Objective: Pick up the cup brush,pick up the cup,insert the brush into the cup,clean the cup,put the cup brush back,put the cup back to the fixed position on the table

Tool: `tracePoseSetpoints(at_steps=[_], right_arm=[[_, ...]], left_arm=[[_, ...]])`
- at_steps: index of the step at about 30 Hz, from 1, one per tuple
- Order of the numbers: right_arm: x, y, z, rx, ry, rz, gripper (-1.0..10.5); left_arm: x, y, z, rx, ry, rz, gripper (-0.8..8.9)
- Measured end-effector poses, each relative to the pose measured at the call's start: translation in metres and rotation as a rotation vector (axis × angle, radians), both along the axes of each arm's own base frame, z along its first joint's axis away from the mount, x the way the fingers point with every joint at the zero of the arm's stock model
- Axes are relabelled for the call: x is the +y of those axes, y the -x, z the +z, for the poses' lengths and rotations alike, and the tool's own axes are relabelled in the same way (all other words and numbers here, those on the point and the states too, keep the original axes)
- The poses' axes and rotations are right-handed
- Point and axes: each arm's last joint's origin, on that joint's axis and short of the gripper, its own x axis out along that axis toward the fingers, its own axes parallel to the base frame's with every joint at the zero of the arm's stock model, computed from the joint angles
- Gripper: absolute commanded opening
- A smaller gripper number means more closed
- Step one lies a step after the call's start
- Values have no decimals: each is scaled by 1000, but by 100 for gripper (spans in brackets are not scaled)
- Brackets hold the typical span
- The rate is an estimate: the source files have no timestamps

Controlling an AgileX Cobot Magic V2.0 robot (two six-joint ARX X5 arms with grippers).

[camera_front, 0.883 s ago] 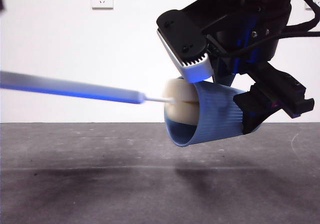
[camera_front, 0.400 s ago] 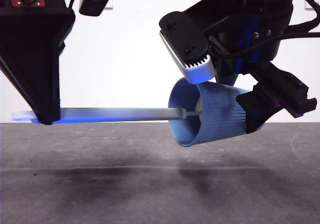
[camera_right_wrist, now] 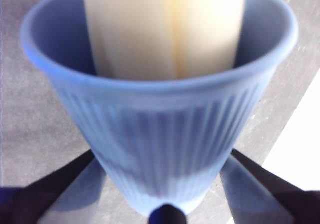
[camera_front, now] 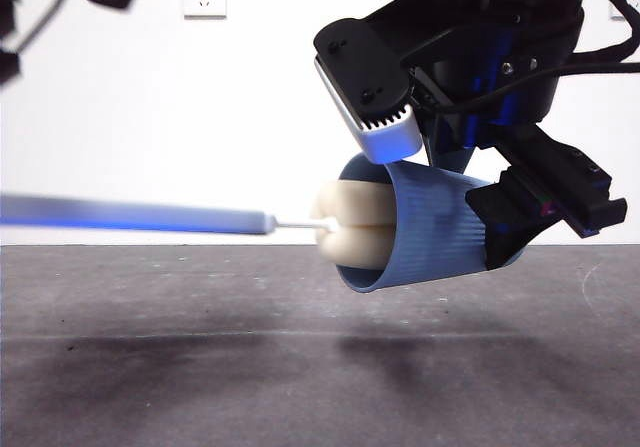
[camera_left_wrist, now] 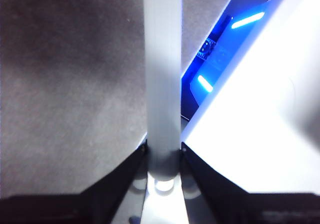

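The table [camera_front: 300, 367] runs dark and scuffed under everything, with soft shadows lying on it below the raised things. Above it the right arm fills the upper right of the front view, big and black. Its right gripper [camera_right_wrist: 165, 204] has its two jaws pressed against either side of the cup [camera_front: 435, 232], near the base, and holds it clear of the table. The blue ribbed tumbler lies nearly on its side between those jaws, its mouth turned away from the gripper and a little downward.

The cup brush [camera_front: 130, 213] comes in nearly level from the left side. Its cream sponge head [camera_right_wrist: 165, 28] sits in the cup's mouth, partly inside the rim and partly sticking out, beyond the right jaws' tips. The thin white neck joins the head to the grey handle just outside the rim.

The left gripper [camera_left_wrist: 163, 156] is clamped on the handle [camera_left_wrist: 162, 73], one jaw on each side, with the handle running straight out from between the jaws over the table.
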Motion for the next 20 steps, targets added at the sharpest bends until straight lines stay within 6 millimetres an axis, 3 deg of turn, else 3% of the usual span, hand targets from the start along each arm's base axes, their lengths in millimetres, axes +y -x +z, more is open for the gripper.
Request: tracePoseSetpoints(at_steps=[7, 20], right_arm=[[0, 0, 0, -2, -17, -17, -17], [-3, 1, 9, -34, -167, -130, -17]], left_arm=[[29, 24, 24, -64, 11, 28, -8], [67, 60, 54, -223, 212, 163, -9]])
